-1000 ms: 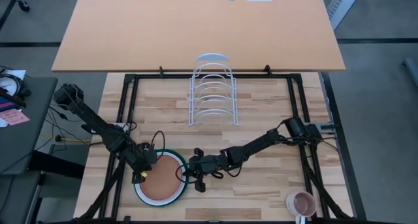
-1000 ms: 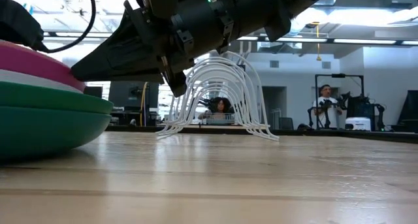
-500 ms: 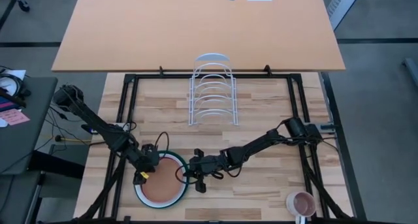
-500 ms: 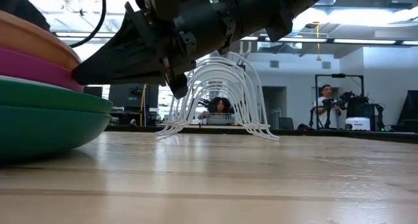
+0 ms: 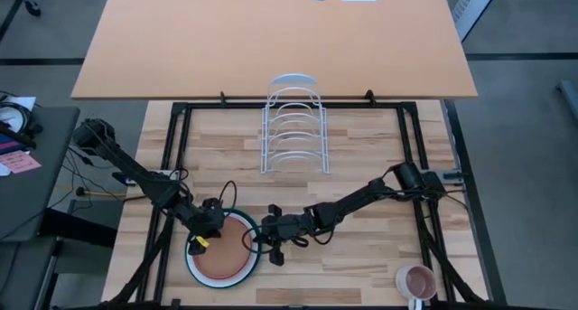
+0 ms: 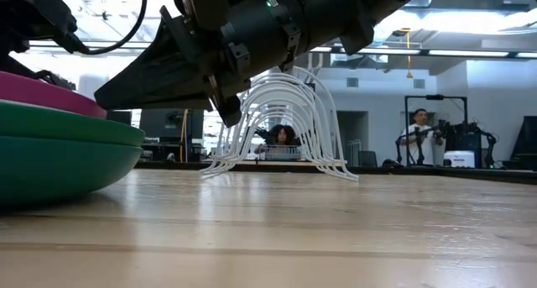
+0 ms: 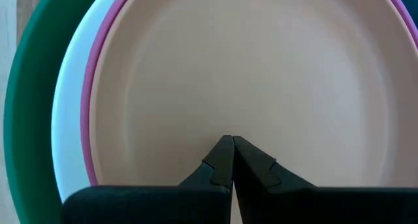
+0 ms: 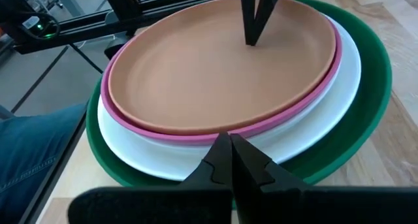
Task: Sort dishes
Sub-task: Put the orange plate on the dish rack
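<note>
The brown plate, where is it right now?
From above, the brown plate tops the plate stack at the table's front left, between the left gripper and right gripper.

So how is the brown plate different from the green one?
The brown plate is the smallest and lies on top of the stack; the green plate is the largest and lies at the bottom on the table. The brown one shows its whole face, while only a rim of the green one shows. Both are round, shallow and lie flat.

White wire rack (image 5: 294,126) stands at the worktop's (image 5: 361,156) far edge; pink mug (image 5: 417,281) sits at its near right corner.
</note>
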{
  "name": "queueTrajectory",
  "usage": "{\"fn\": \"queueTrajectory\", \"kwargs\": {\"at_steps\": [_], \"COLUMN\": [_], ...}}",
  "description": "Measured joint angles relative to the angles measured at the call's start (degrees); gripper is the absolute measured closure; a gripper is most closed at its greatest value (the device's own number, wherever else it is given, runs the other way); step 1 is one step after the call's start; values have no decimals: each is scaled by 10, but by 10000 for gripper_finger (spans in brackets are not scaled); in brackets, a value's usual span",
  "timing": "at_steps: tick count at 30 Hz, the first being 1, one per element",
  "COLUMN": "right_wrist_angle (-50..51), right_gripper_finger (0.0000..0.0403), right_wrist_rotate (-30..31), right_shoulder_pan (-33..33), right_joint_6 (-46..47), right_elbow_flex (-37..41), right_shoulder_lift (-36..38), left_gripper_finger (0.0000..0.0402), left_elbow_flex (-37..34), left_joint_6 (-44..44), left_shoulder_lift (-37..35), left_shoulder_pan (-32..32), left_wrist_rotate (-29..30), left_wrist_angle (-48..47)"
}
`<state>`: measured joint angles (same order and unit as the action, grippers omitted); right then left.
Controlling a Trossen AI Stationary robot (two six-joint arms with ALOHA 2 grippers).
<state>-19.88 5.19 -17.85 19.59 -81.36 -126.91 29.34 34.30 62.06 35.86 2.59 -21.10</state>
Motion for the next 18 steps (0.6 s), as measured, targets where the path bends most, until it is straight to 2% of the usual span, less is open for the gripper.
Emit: {"fn": "queueTrajectory", "kwargs": {"at_steps": [7,11,15,18], "right_wrist_angle": [3,12,13,13], "right_gripper_finger": [403,403,403,403], "right_wrist_rotate": [0,-1,-1,-1], "right_shoulder_pan": [0,-1,-1,-1], "right_joint_6": [0,0,0,0], "right_elbow_flex": [0,0,0,0], "right_shoulder_lift": [0,0,0,0], "left_gripper_finger": [401,401,402,402], "left_elbow_flex": [1,25,60,61], "left_joint_6": [6,31,65,86], "left_shoulder_lift": [0,0,-1,-1], "left_shoulder_pan": [0,3,18,27], "left_wrist_rotate": [-16,-39,-7,19], "left_wrist_angle": [-6,-67,-138,-151]}}
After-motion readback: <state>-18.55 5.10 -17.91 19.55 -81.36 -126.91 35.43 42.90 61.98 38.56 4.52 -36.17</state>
